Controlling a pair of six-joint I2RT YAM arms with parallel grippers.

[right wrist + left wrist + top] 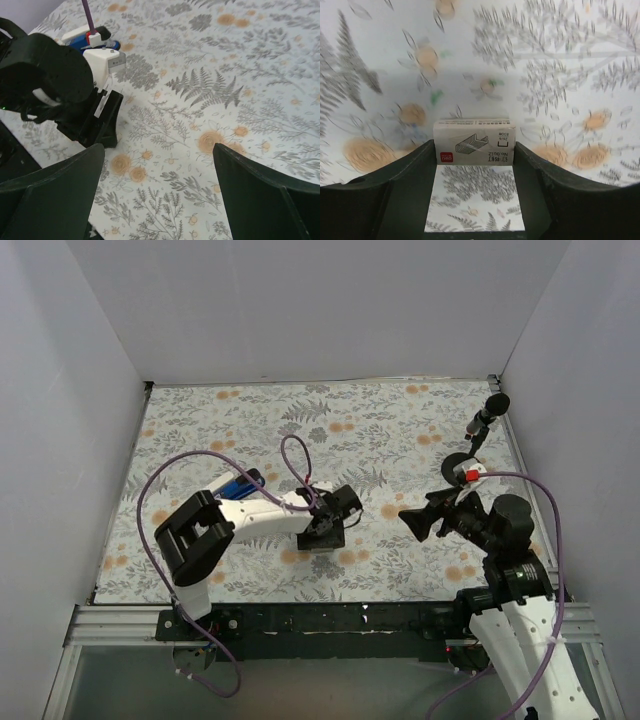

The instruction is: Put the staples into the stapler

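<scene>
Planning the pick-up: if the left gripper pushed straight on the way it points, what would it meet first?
Probably the left gripper meets the staple box, already between its fingertips, contact unclear; beyond, the table.

The box of staples (472, 142) fills the gap between the fingers of the left gripper (322, 535), leaving no room at its sides. The left arm (260, 512) lies over the stapler (238, 487), blocking most of it from above. Between the two grippers the surface (380, 440) lies open. The right gripper (412, 522) hangs at its edge with fingers spread. A microphone stand (480, 435) crowds the right rear corner.
</scene>
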